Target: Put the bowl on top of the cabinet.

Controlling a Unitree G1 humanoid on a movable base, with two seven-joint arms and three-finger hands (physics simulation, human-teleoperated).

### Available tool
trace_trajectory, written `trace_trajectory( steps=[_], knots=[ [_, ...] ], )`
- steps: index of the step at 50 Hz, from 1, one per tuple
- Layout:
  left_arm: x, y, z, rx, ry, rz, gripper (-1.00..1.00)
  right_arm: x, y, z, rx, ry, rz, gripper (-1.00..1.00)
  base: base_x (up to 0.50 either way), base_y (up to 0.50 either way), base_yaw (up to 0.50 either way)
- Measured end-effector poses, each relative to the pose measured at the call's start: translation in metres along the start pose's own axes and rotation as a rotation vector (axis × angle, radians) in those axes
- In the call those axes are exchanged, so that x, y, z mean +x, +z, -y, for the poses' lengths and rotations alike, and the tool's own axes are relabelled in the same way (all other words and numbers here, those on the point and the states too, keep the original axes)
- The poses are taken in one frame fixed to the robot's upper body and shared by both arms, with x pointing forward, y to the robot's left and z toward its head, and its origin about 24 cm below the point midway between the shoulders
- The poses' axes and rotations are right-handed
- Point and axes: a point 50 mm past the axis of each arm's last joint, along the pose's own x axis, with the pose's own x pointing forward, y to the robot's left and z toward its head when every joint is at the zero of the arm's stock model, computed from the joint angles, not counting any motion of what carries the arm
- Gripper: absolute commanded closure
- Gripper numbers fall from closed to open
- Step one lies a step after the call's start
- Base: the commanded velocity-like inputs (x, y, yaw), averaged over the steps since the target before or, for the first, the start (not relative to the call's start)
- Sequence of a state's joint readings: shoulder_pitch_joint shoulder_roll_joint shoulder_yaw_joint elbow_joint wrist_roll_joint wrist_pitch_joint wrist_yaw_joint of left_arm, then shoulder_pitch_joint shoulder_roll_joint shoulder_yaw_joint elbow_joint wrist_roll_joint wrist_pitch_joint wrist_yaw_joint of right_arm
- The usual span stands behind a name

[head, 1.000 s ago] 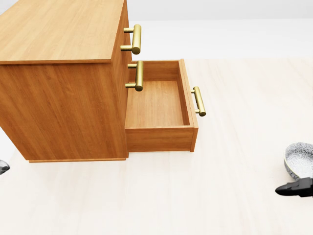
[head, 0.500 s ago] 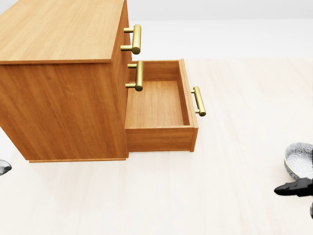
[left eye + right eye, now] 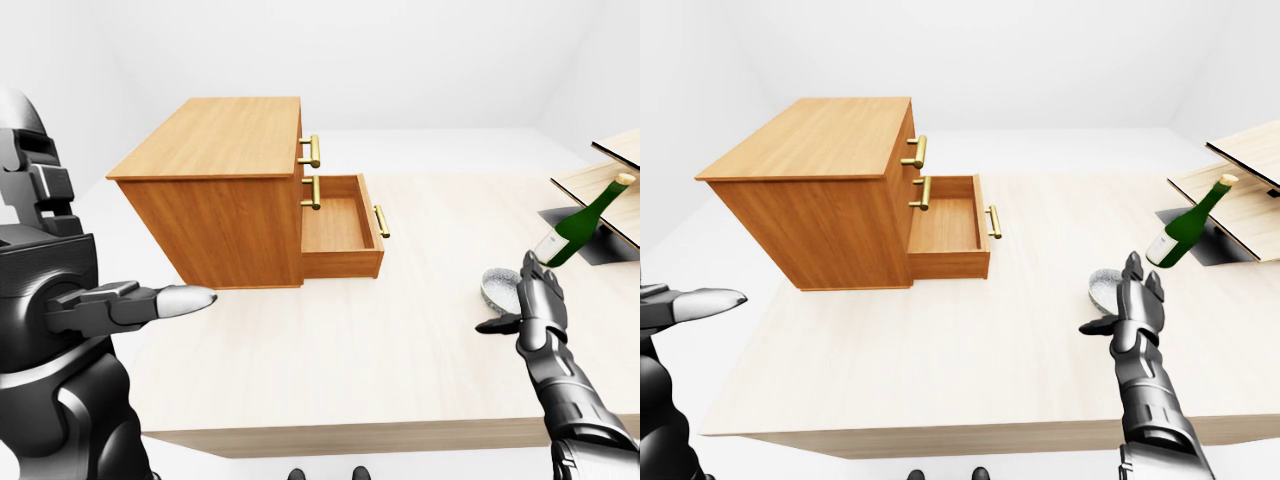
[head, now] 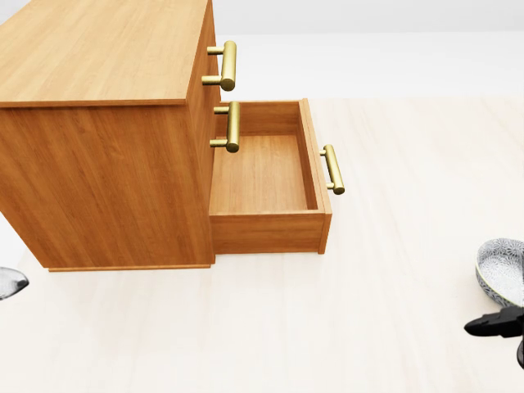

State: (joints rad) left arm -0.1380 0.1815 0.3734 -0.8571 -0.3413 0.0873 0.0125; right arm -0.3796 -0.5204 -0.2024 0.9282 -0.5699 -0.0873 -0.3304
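Observation:
A grey patterned bowl sits on the pale table at the right, and shows at the right edge of the head view as the bowl. My right hand stands open just beside it, thumb out to the left and fingers upright along its near-right rim, not closed round it. The wooden cabinet stands at the upper left with a flat bare top. Its bottom drawer is pulled out and holds nothing. My left hand hovers open at the left, fingers stretched out, below the cabinet in the view.
A green bottle leans at the far right by a tilted wooden rack. Brass handles stick out of the cabinet's drawer side. The table's near edge runs along the bottom of the left-eye view.
In the head view my right hand has sunk slightly lower beside the bowl, and my left fingertip has edged a little further in from the left edge. The bowl and cabinet are unmoved.

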Motion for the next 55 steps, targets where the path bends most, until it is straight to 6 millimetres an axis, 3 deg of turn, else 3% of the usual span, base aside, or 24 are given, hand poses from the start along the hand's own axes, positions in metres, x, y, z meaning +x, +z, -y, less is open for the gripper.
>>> trace_trajectory(
  steps=[55],
  knots=[
    [0.0,-0.001,0.001,0.001,-0.005,-0.001,-1.0,0.006,-0.012,0.0,-0.049,-0.012,-0.086,-1.0,0.0,0.0,0.0]
  ],
)
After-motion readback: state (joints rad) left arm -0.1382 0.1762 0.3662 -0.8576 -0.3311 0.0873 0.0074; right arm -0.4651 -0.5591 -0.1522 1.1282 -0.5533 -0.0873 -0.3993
